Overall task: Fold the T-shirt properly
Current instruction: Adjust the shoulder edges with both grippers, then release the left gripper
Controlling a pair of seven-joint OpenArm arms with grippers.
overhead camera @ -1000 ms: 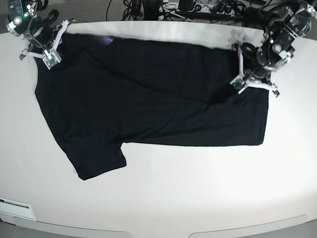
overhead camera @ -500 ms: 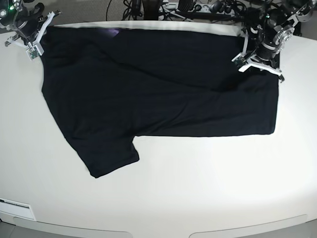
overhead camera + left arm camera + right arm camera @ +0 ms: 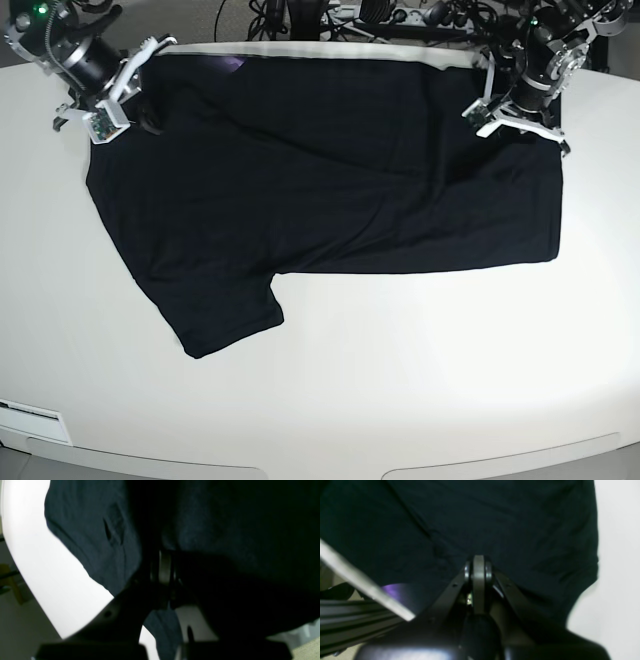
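Observation:
The black T-shirt [image 3: 330,190] lies spread on the white table [image 3: 400,380], plain side up, with one sleeve pointing to the near left. A sliver of purple print [image 3: 228,64] shows at its far edge. My right gripper [image 3: 125,100] sits at the shirt's far left corner. In the right wrist view this gripper [image 3: 478,563] is shut on the T-shirt [image 3: 495,517], with creases running from its tips and purple print [image 3: 395,590] beside it. My left gripper [image 3: 515,120] is at the far right corner, and in the left wrist view it [image 3: 162,557] is shut on bunched T-shirt cloth [image 3: 100,530].
Dark cables and a power strip [image 3: 400,15] run behind the table's far edge. A white label [image 3: 35,420] sits at the near left rim. The shirt's far edge lies along the table's back edge.
The shirt was dragged toward the far edge and to the right. In the last half second my right gripper came back in from the far left corner; the left one hardly moved.

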